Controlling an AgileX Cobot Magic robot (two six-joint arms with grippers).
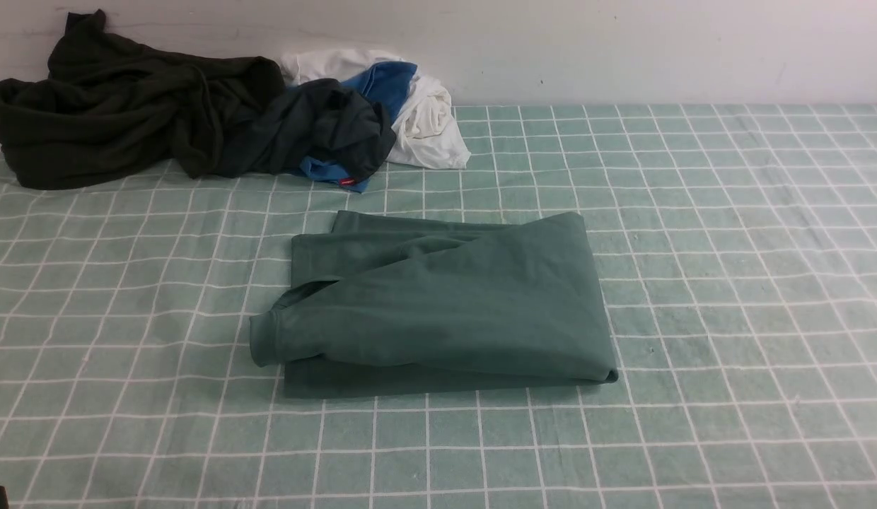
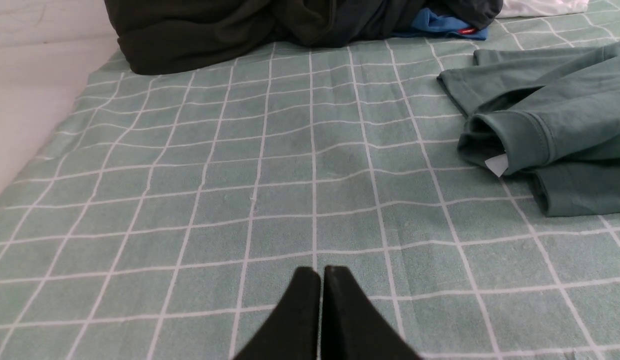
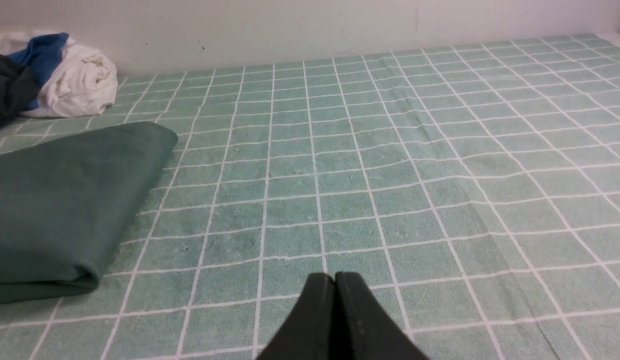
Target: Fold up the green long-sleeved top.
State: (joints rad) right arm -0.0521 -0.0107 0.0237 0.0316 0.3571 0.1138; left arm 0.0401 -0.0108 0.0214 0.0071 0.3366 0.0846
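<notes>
The green long-sleeved top (image 1: 438,304) lies folded into a compact rectangle in the middle of the checked cloth, a ribbed cuff curled at its left edge. Its cuff end with a white label shows in the left wrist view (image 2: 540,135), and its rounded fold edge shows in the right wrist view (image 3: 75,200). My left gripper (image 2: 321,272) is shut and empty, low over bare cloth well to the left of the top. My right gripper (image 3: 335,277) is shut and empty over bare cloth to the right of the top. Only a dark tip of my left arm appears in the front view, at the bottom left corner.
A dark olive-black garment (image 1: 120,106) is heaped at the back left against the wall. Beside it lies a dark grey garment (image 1: 325,127) over blue (image 1: 382,81) and white (image 1: 428,124) clothes. The green checked cloth (image 1: 728,247) covers the table.
</notes>
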